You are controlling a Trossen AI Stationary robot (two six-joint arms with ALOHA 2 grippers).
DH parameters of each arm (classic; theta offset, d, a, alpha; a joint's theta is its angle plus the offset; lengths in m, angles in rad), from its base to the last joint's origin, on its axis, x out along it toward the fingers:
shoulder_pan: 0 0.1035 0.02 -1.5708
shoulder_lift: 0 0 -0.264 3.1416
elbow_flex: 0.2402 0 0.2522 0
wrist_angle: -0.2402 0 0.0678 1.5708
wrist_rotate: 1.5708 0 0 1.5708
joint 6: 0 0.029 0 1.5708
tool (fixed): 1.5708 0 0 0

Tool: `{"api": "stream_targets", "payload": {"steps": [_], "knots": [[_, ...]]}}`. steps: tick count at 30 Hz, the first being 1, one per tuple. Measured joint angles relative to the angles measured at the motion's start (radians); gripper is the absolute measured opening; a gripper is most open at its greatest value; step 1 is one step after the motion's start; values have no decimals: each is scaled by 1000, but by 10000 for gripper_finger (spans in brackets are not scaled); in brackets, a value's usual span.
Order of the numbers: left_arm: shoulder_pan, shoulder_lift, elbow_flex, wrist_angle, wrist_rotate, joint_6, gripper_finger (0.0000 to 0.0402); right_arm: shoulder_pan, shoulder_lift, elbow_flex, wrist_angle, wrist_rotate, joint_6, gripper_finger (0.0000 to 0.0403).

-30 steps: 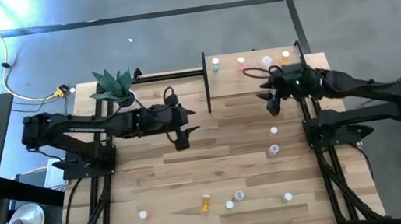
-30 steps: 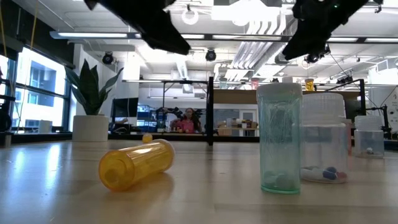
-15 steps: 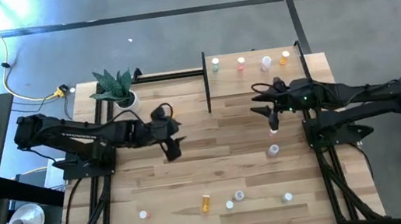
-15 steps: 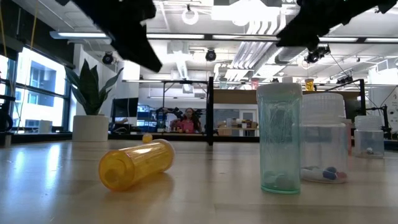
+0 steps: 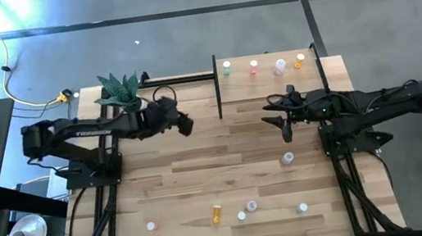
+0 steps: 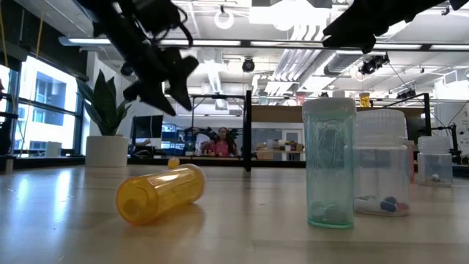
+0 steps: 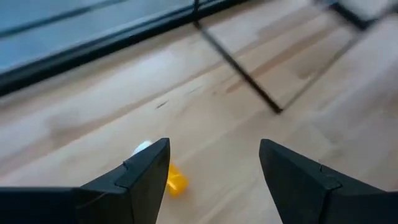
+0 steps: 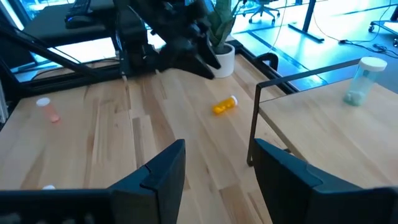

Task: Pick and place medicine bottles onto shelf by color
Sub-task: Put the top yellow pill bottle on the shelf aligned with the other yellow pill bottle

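Note:
My left gripper point(image 5: 184, 125) point(image 7: 214, 163) is open and empty, above the table between the plant and the shelf. An orange bottle point(image 7: 172, 181) lies on its side on the table below it, and also shows in the right wrist view point(image 8: 224, 105). My right gripper point(image 5: 285, 129) point(image 8: 217, 169) is open and empty, just off the near edge of the light-wood shelf point(image 5: 273, 88). Several small bottles point(image 5: 253, 66) stand along the shelf's far edge. A pale bottle point(image 5: 287, 158) stands on the table near my right gripper.
A potted plant point(image 5: 123, 93) stands at the far left. More bottles stand or lie near the front edge: an orange bottle on its side point(image 5: 216, 213) point(image 6: 161, 194), a teal bottle point(image 6: 328, 161) and pale bottles point(image 5: 151, 225). The shelf's black post point(image 8: 254, 124) rises beside the shelf.
My left gripper swung toward the near left, then went back toward the far edge and has turned; it now sits close to the plant and stays open. My right gripper has gone from the shelf's edge a little toward the near edge.

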Motion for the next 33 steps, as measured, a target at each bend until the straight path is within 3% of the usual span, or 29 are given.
{"api": "stream_targets", "payload": {"steps": [12, 28, 33], "knots": [[65, 183, -1, 48, 9, -131, 236, 0, 7, 0, -4, 0, 0, 177], [64, 213, -1, 39, -9, -183, 236, 0, 7, 0, -5, 1, 0, 177], [62, 274, -1, 54, -13, -196, 236, 0, 7, 0, -5, 1, 0, 177]]}}
